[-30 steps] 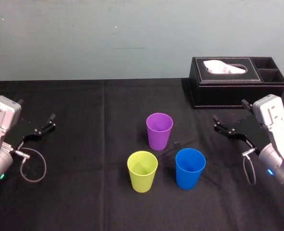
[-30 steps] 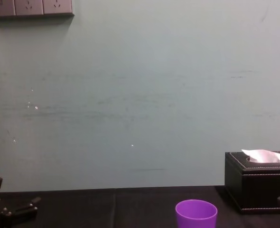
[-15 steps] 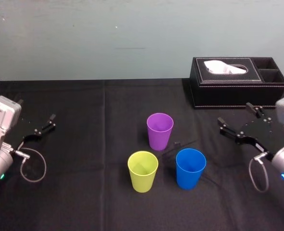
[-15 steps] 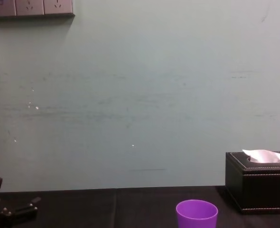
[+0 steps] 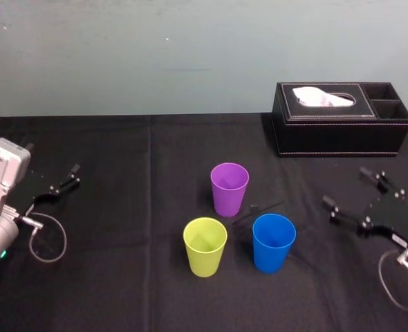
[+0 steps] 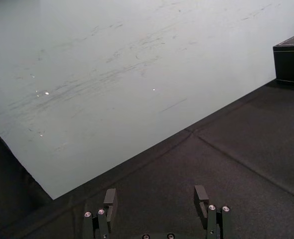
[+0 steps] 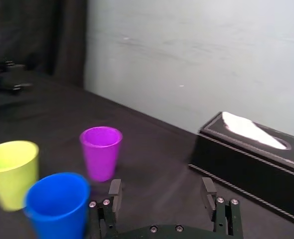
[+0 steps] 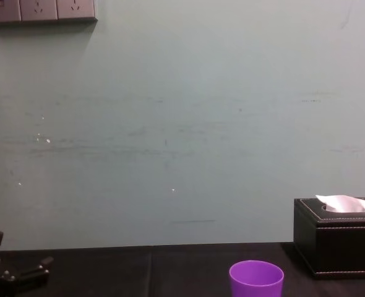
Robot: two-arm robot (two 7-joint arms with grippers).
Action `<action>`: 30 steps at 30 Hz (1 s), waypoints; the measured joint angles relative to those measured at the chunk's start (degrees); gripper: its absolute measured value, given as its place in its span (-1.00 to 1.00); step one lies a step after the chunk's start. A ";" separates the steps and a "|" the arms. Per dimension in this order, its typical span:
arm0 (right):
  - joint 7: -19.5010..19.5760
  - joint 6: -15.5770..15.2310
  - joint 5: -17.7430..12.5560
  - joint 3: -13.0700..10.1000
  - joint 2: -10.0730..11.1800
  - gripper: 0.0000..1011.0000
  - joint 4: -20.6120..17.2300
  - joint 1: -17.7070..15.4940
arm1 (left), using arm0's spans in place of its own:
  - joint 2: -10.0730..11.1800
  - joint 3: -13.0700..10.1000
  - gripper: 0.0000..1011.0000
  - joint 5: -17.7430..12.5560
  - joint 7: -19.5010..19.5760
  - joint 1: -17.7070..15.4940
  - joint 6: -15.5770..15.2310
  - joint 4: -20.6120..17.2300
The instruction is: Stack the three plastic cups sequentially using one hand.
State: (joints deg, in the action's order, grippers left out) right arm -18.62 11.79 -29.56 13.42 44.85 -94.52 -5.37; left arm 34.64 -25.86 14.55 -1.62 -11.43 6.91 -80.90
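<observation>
Three cups stand upright and apart in the middle of the black table: a purple cup (image 5: 229,188) farthest back, a yellow-green cup (image 5: 205,245) front left and a blue cup (image 5: 273,242) front right. My right gripper (image 5: 349,188) hovers open and empty to the right of the blue cup, well clear of it. Its wrist view has the open gripper (image 7: 161,186) facing the purple cup (image 7: 101,152), the blue cup (image 7: 57,204) and the yellow-green cup (image 7: 11,172). My left gripper (image 5: 52,162) hovers open at the far left, its fingers (image 6: 109,196) spread with nothing between them.
A black tissue box (image 5: 339,124) with a white tissue stands at the back right, behind my right gripper. The chest view catches the purple cup's rim (image 8: 256,278) and the tissue box (image 8: 337,238). A pale wall closes the table's far edge.
My right gripper has drawn back toward the front right of the table, away from the tissue box, still open. The cups and the left arm have not moved.
</observation>
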 joint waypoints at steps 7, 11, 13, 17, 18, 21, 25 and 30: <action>-4.68 1.70 -0.73 -0.52 1.48 0.98 -1.22 -3.01 | 0.00 0.00 1.00 0.00 0.00 0.00 0.00 0.00; -6.59 2.52 -0.45 -0.49 1.81 0.98 -1.57 -4.15 | 0.00 0.00 1.00 0.00 0.00 0.00 0.00 0.00; -7.50 2.75 -0.15 -0.38 1.82 0.98 -1.61 -4.60 | 0.00 0.00 1.00 0.00 0.00 0.00 0.00 0.00; -8.63 2.86 0.18 -0.15 1.74 0.98 -1.60 -4.97 | 0.00 0.00 1.00 0.00 0.00 0.00 0.00 0.00; -9.28 2.87 0.38 0.07 1.62 0.98 -1.47 -5.06 | 0.00 0.00 1.00 0.00 0.00 0.00 0.00 0.00; -10.53 2.84 0.85 0.57 1.12 0.98 -1.05 -5.05 | 0.00 0.00 1.00 0.00 0.00 0.00 0.00 0.00; -11.56 2.19 1.10 0.96 0.36 0.98 -0.44 -4.65 | 0.00 0.00 1.00 0.00 0.00 0.00 0.00 0.00; -12.53 1.24 1.17 1.18 -0.54 0.98 0.24 -4.07 | 0.00 0.00 1.00 0.00 0.00 0.00 0.00 0.00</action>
State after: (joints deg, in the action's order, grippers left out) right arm -31.15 13.03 -28.39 14.60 44.31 -94.29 -9.45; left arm 34.65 -25.86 14.55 -1.62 -11.43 6.90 -80.90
